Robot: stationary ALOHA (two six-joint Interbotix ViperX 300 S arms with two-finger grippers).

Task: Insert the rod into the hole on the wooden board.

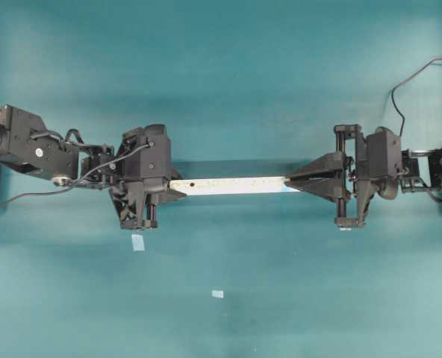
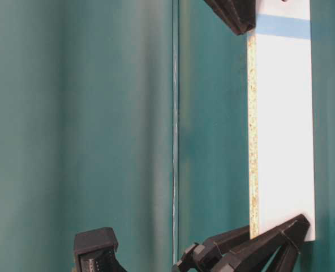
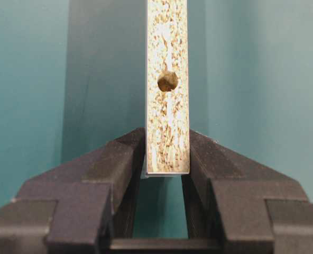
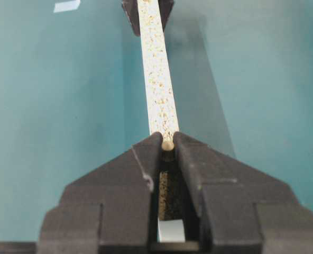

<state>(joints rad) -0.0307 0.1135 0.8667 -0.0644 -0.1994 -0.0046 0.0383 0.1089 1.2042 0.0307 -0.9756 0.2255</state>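
The wooden board (image 1: 232,185) stands on its long edge on the teal table between both arms. My left gripper (image 1: 175,191) is shut on its plain end; in the left wrist view the fingers (image 3: 119,159) clamp the speckled board (image 3: 167,121), and the plain-end hole (image 3: 168,81) shows just beyond them. My right gripper (image 1: 290,180) is at the end with the light-blue patch (image 2: 283,25). In the right wrist view it (image 4: 167,138) is shut on the rod (image 4: 167,144), seen end-on right over the board (image 4: 157,79). The marked hole is hidden under the rod and jaws.
Two small light-blue tape squares (image 1: 137,242) (image 1: 218,294) lie on the table in front of the board; one also shows in the right wrist view (image 4: 66,6). A black cable (image 1: 408,82) loops at the far right.
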